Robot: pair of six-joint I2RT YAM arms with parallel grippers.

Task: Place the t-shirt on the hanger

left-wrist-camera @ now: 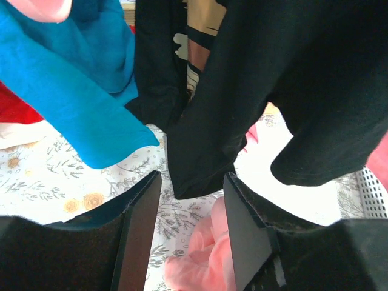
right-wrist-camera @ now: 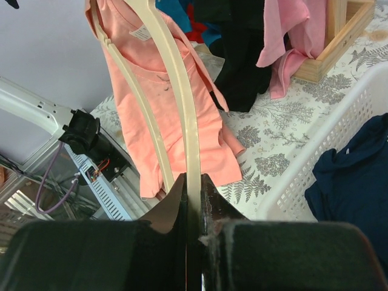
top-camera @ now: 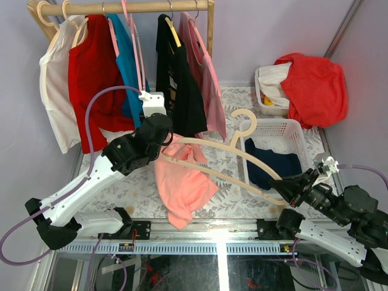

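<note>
A: Obs., left side first. Left gripper (left-wrist-camera: 191, 182) is up under the rail clothes, fingers spread about halfway. Black shirt (left-wrist-camera: 291, 91) hangs right in front of them. A wad of t-shirt (top-camera: 182, 182) sits low in the gap, against the right finger. Not pinched across, as far as I can see.

B: And the shirt itself?

A: Mid-table, draped off the left end of the hanger (right-wrist-camera: 187, 121), most of it dangling toward the near edge. Neck label shows beside the hanger arm, so I judge that end is inside the collar. Neither shoulder looks seated.

B: Right side?

A: Right gripper (right-wrist-camera: 193, 179) is pressed together on the hanger's right tip, beside the basket (top-camera: 276, 124). Hanger is off the table, hook pointing far.

B: So the step is working the collar along the left arm.

A: My reading. To do it well, left should take the collar rim only, one layer, not the wad. Draw it toward the hook while right holds the hanger level and stiff. Risk: the black hem snagging in the fingers. Drop clear of the rail first.
</note>
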